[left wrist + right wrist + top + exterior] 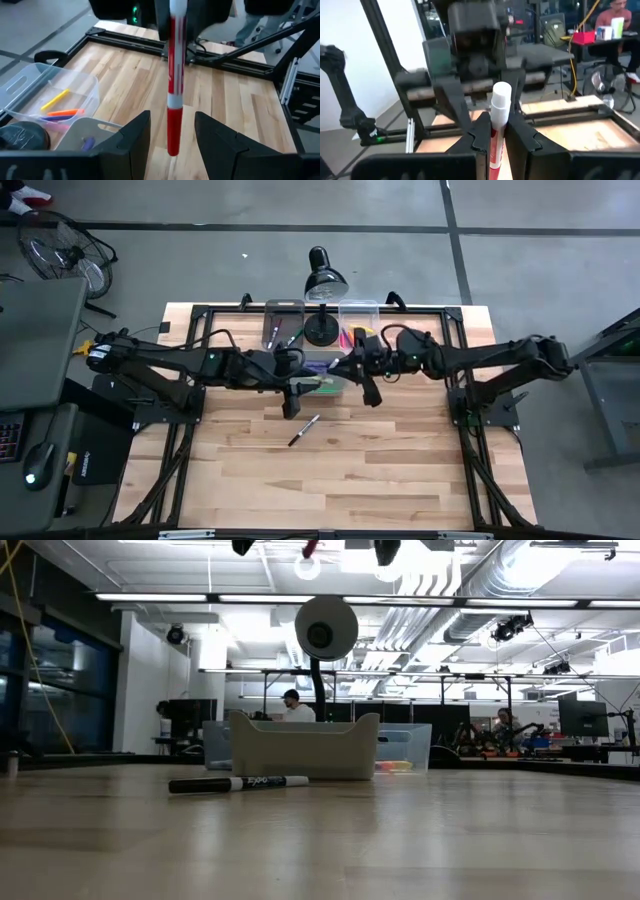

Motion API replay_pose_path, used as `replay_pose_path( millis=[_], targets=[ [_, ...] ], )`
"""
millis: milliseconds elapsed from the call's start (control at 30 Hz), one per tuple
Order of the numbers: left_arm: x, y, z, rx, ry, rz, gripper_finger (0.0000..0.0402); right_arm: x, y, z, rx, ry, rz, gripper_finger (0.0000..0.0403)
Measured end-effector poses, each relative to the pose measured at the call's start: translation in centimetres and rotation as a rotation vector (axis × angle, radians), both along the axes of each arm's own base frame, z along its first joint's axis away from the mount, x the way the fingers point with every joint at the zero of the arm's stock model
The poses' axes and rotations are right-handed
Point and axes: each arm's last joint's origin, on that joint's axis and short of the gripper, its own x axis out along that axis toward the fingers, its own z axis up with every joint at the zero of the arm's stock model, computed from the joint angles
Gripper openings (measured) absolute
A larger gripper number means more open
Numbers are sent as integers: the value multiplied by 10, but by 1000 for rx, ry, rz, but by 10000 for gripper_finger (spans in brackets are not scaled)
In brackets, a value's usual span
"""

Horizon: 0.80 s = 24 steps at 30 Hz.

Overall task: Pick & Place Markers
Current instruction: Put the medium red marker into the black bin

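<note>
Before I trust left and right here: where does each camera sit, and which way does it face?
High: overhead, facing straight down; left arm, right arm over the table.
Low: table height, facing level across black marker toward bin; robot barely shows.
Left wrist: behind open left hand, facing the red marker.
Right wrist: behind right hand shut on that marker, facing left arm.
Shared: wrist views, red marker; high and low, black marker.

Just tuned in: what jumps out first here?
The two grippers meet over the table's middle: the right gripper is shut on a red marker, whose red cap hangs between the open fingers of the left gripper. A black marker lies alone on the wood, in front of the bins and lamp.
</note>
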Motion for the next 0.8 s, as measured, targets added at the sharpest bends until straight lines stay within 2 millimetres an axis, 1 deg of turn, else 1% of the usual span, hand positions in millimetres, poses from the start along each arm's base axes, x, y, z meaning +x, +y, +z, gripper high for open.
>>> replay_pose_path(
  millis=[100, 300, 567, 667, 800],
  targets=[
    [0, 0, 1, -2, -11, 0, 152, 8, -1, 10, -26, 8, 15, 28],
    [1, 0, 1, 5, -16, 18, 152, 26, 0, 17, -69, 75, 53, 28],
    [0, 1, 0, -8, -3, 25, 148, 27, 0, 28, -89, 46, 51, 28],
    [0, 1, 1, -10, -14, 26, 130, 26, 0, 27, -85, 55, 51, 28],
    [1, 0, 1, -12, -20, 13, 90, 26, 0, 23, -80, 100, 53, 28]
  ],
)
